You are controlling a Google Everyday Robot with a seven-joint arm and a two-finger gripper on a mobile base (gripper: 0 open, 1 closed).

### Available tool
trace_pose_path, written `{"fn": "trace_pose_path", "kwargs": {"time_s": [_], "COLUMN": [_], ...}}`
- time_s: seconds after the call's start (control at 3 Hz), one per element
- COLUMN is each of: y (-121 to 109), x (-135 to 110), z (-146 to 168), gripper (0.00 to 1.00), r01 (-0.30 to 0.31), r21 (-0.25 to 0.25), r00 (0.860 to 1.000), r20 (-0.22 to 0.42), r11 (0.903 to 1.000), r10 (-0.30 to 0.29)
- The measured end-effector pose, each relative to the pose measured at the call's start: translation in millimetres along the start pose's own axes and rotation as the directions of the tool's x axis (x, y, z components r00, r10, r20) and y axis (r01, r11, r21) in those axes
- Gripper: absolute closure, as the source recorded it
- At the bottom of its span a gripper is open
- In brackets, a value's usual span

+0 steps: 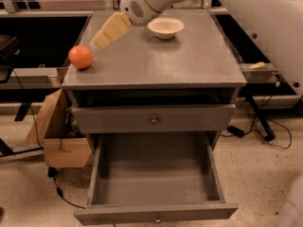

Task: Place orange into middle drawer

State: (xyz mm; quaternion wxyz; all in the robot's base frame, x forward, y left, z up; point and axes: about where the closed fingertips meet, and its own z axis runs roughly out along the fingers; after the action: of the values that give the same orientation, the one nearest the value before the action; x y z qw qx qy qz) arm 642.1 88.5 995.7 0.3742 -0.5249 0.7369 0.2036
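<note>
Jaws wide open, empty, slanting down (arm (246, 18) stretched over the cabinet top (180, 63)) beside the orange (80, 56).

We count one orange (80, 57) on the bench (165, 65). We count one cream bowl (165, 27) on the bench too. That makes two things on top.

We see one robot arm (246, 13). It has one hand (100, 40), which hangs over the bench top, near the orange.

The bench has two drawers with knobs. One is the upper drawer (118, 119) and one is the middle drawer (156, 174) below it. We count two small round knobs (154, 120), one on each drawer.

We count one brown cardboard box (57, 136) on the floor beside the bench.
</note>
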Motion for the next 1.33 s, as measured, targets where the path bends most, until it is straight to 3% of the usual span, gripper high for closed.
{"fn": "trace_pose_path", "kwargs": {"time_s": [0.33, 0.67, 1.0, 1.33], "y": [-15.9, -25.8, -31.2, -33.4], "x": [-14.0, -31.5, -46.8, -56.3], "z": [46.9, 86.3, 123.0, 150.6], "gripper": [0.00, 0.00, 0.00, 0.00], "r01": [-0.117, -0.213, -0.308, -0.362], "r21": [-0.035, -0.051, -0.062, -0.065], "r00": [0.993, 0.976, 0.950, 0.930], "r20": [-0.007, -0.044, -0.075, -0.101], "r11": [0.9926, 0.9757, 0.9495, 0.9300], "r10": [0.117, 0.211, 0.303, 0.354]}}
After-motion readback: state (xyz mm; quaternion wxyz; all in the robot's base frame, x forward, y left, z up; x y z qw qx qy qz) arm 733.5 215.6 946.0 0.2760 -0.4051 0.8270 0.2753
